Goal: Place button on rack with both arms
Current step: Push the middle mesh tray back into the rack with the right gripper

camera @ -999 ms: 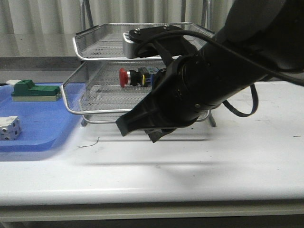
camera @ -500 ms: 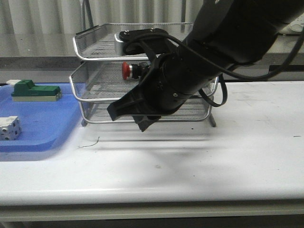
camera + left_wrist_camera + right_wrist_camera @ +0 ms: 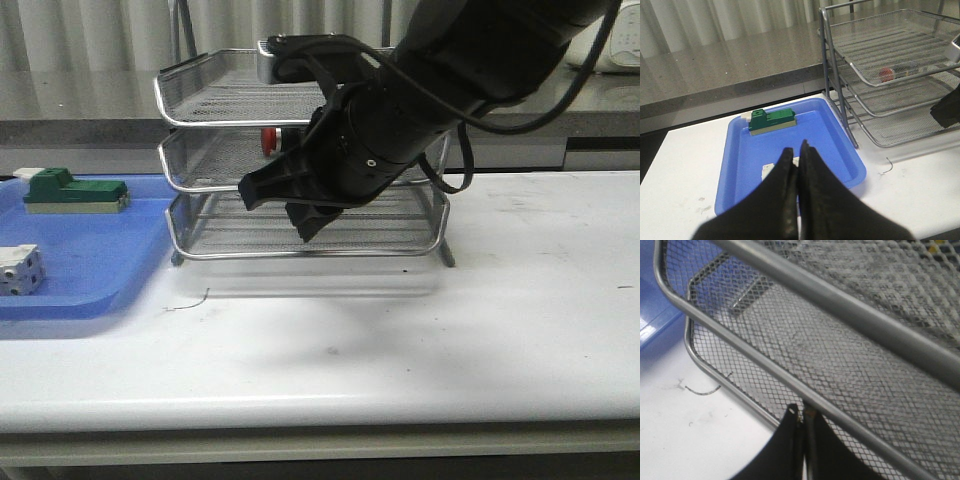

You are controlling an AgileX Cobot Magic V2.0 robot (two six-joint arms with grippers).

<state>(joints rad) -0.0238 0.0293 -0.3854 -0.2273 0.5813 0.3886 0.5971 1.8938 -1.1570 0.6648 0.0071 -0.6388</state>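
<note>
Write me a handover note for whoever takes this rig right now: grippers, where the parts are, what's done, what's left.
Left gripper: shut, empty, above the blue tray.
Right gripper: shut, empty, at the front rim of the rack.
Button: lying in the rack's middle tier, red head toward the left arm's side.
Middle tray looks pushed in, about flush with the other tiers.
Done: button is on the rack.
Left: probably only backing the right arm away and confirming the tray is seated.
</note>
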